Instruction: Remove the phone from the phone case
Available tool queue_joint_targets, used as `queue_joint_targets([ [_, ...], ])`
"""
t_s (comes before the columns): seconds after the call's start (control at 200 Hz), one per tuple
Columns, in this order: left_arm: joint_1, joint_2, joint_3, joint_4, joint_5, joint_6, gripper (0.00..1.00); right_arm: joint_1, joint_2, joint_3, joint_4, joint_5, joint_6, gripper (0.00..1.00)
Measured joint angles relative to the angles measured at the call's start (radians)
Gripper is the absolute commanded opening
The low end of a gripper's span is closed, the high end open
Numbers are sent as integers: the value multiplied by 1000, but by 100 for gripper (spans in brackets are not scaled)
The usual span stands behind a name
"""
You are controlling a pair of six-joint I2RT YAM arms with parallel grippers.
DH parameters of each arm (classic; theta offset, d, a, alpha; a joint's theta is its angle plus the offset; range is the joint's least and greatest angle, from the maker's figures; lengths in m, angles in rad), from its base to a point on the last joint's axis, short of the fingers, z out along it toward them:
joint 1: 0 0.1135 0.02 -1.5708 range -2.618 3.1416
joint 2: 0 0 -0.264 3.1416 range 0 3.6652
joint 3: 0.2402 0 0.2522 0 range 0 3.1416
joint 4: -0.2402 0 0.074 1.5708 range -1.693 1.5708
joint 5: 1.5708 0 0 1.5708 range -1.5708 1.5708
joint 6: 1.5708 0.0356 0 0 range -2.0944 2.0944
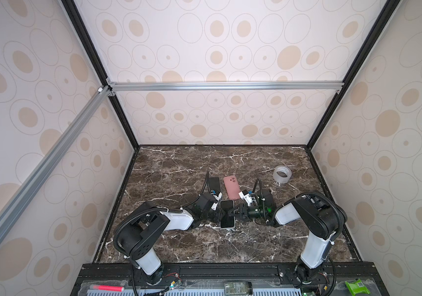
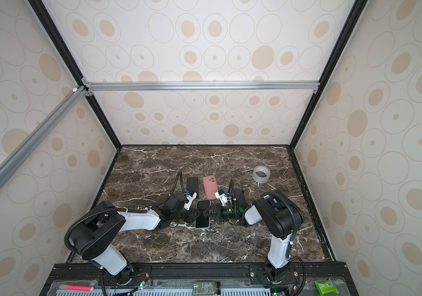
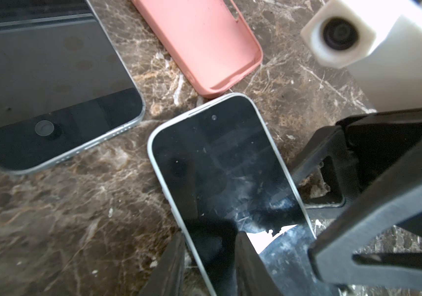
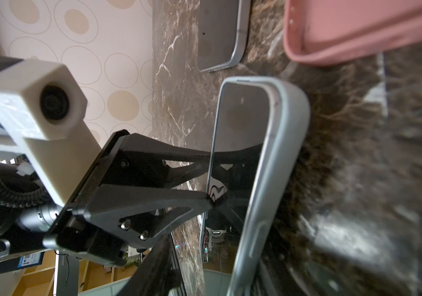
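My left pincer is part open at the cased phone's left edge; my right pincer, apart at its three o'clock edge, must peel the case.

Robot lab test cell, patterned panel walls, aluminium frame, marble-look tabletop

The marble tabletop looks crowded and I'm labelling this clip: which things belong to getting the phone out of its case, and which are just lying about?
In the job:
- black-screened phone in a pale grey case
- left gripper, at the phone's left edge
- right gripper, at its right edge

Lying about:
- empty pink silicone case
- bare dark phone
- roll of clear tape
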Motion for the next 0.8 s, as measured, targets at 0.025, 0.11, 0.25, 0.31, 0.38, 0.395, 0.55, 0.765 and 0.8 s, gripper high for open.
queue_joint_targets([
  [0.025, 0, 0, 0, 0, 0, 0, 33, 1, 5, 3, 3, -1, 3, 50],
  [0.11, 0, -2, -2, 2, 0, 0, 33, 7, 21, 12, 16, -2, 13, 50],
  [0.25, 0, -26, -27, 10, 2, -10, 33, 14, 27, 19, 22, 9, 21, 44],
  [0.31, 0, -50, -48, 8, 3, -15, 33, 16, 27, 21, 21, 18, 21, 41],
  [0.38, 0, -82, -69, 7, 3, -22, 33, 18, 27, 22, 19, 27, 20, 38],
  [0.395, 0, -90, -73, 8, 3, -23, 34, 19, 27, 22, 18, 30, 19, 38],
  [0.55, 16, -175, -119, 58, 11, -58, 46, 21, 27, 22, 16, 44, 20, 35],
  [0.765, 85, -210, -207, 155, 73, -172, 60, 21, 44, 22, 47, 48, 43, 35],
  [0.8, 91, -210, -220, 161, 80, -200, 61, 21, 53, 21, 62, 48, 57, 34],
])
